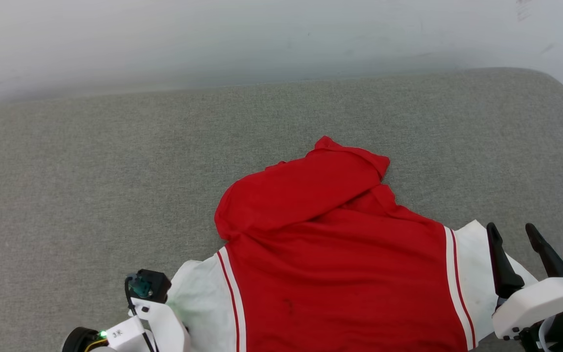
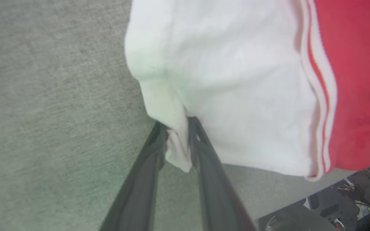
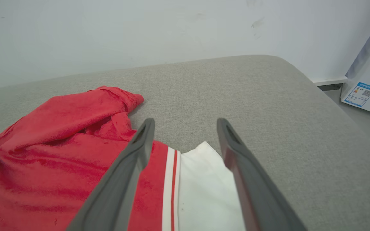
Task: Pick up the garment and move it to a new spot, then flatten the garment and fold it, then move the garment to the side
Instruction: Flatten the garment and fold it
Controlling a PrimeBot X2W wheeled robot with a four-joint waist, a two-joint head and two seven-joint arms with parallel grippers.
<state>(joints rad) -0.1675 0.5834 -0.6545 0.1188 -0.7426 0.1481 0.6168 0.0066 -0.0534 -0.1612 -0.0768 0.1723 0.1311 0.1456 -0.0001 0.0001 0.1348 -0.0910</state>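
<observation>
Status: early, in our read. The shirt (image 1: 340,274) sits at the bench's (image 1: 91,186) near edge, mid-width, not flat. We can't tell if the move to a new spot is done. Flatten, fold and shift aside are all left.

At the near edge, the left gripper (image 2: 177,133) has its jaws pinched narrow on a fold of the left sleeve (image 2: 230,80), with white cloth bunched between the fingers. The right gripper (image 1: 511,229) sits over the right sleeve (image 1: 472,274), jaws wide, holding nothing.

Materials: the sleeves are thin white cloth, soft and lightly creased, with red-white striped trim (image 1: 450,278) at the shoulder seams. The body is red, matte and limp, in shallow wrinkles.

Further out, the far part of the red body is doubled back on itself into a rounded hump, with a pointed corner toward the far edge. Beyond it is bare bench: grey woven upholstery, coarse and padded, with a rounded far right corner. Then a plain pale wall (image 1: 262,39).
</observation>
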